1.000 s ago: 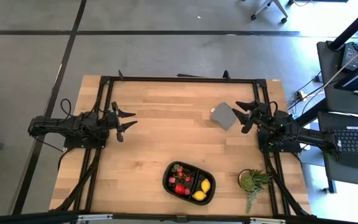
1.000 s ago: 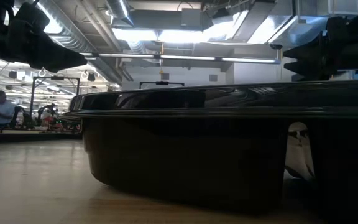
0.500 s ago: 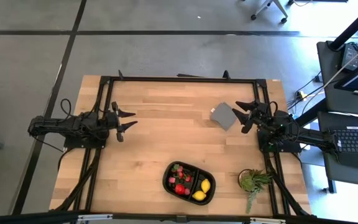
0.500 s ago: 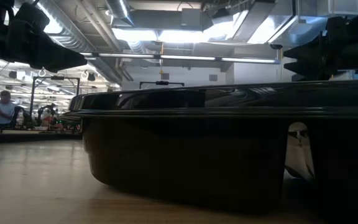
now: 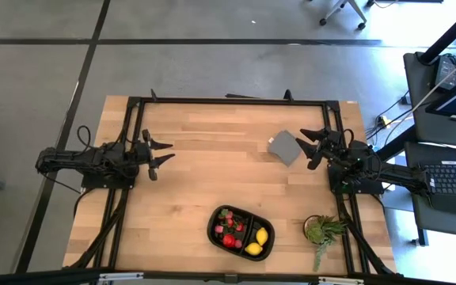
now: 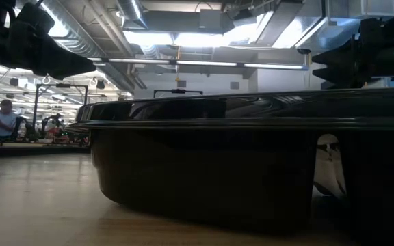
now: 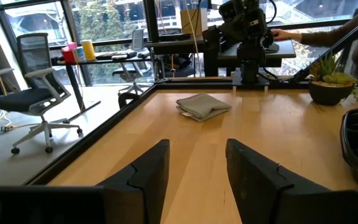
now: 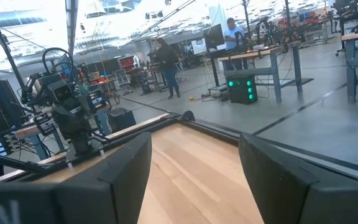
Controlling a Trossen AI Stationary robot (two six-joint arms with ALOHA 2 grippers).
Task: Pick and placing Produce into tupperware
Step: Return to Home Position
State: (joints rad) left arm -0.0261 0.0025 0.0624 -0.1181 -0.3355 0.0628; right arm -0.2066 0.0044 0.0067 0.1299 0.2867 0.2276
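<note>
At table edges: left gripper (image 5: 167,151) and right gripper (image 5: 308,148) fingers spread, empty. Risk: right gripper just beside grey cloth (image 5: 284,147); stray swing could nudge it.

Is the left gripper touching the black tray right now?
Apart. The high view shows the left gripper open at the left side of the table, with a wide stretch of bare wood between it and the tray.
</note>
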